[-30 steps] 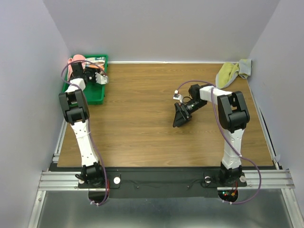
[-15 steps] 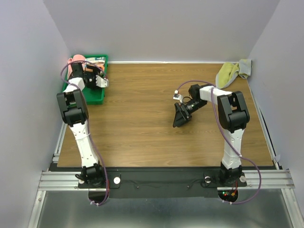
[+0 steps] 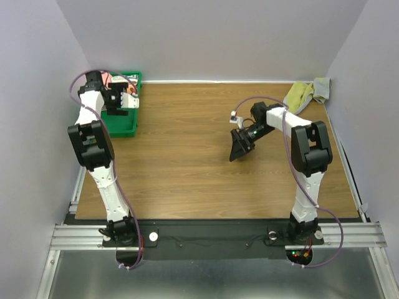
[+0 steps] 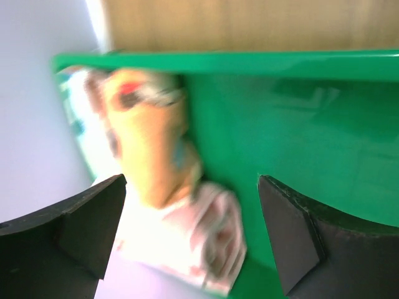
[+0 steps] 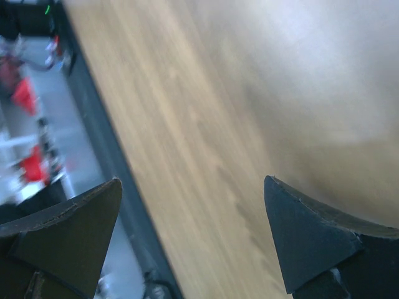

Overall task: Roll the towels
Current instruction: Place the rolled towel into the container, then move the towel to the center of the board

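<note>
Rolls of towel [image 4: 153, 143] lie inside the green bin [image 3: 124, 124], under the left gripper [image 4: 190, 182], whose jaws stand spread and empty. Well right of the bin, the right gripper [image 3: 240, 146] hangs over the table [image 3: 187, 174], jaws likewise apart. Farthest right of the bin, loose towels [image 3: 304, 93] sit crumpled. They look like light, limp cloth, probably best pinched at a corner.

Two claws: left claw [image 4: 190, 187], right claw [image 3: 237, 152]. One green bin [image 3: 123, 128] below the left claw, with at least two rolls inside: orange roll [image 4: 153, 143], pink-white roll [image 4: 199, 243]. Beyond the right claw, two loose towels: yellow-green towel [image 3: 298, 96], grey towel [image 3: 320, 88].
</note>
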